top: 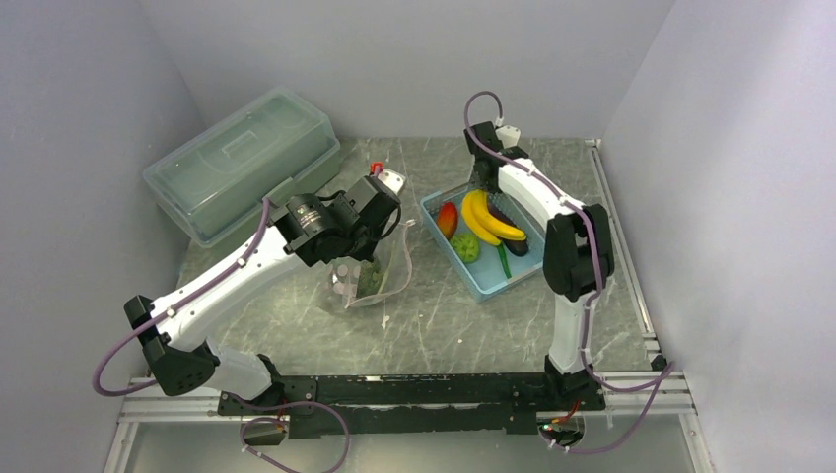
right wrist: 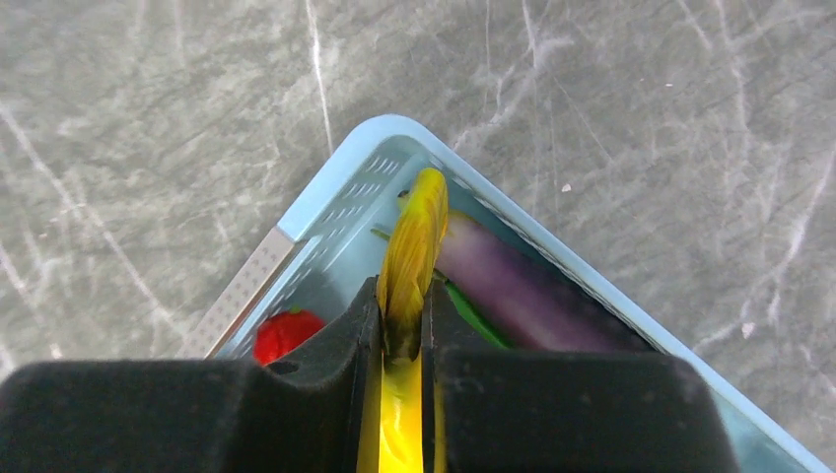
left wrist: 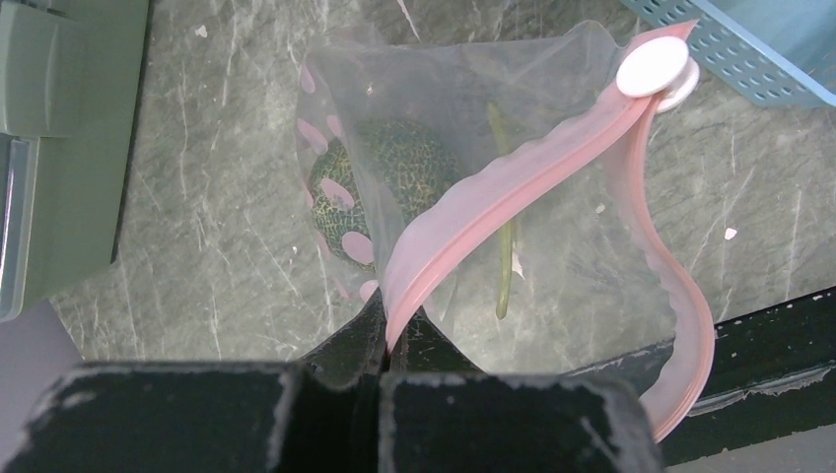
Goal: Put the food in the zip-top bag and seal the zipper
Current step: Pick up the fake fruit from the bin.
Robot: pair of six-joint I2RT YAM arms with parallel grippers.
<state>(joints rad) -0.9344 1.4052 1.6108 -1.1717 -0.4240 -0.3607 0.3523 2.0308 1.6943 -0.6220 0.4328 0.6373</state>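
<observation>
The left end effector [left wrist: 389,340] was clamped tight on one lip of the pink zipper [left wrist: 513,197]. It held the zip-top bag [left wrist: 463,108] over the bench [top: 444,325], just left of the basket [top: 490,289], with the dull-green lump [left wrist: 394,168] already inside. The zipper's other lip sagged loose toward the right, so the mouth gaped unevenly.

The right end effector [right wrist: 402,325] was closed on a thin end of the bananas [right wrist: 416,227], low in the basket's far corner beside a purple aubergine [right wrist: 513,291].

That narrow pinch looked like the weak point. The bunch is long and curved, and it could swing or slip out of the fingers on the way across. At the bag, the bananas seemed broad for the slack opening. They might catch the drooping lip, fold it inward, or tug the pinched strip out of the left fingers. The white slider [left wrist: 653,67] sat at the far end of the zipper, and a crumpled lip could foul its run.
</observation>
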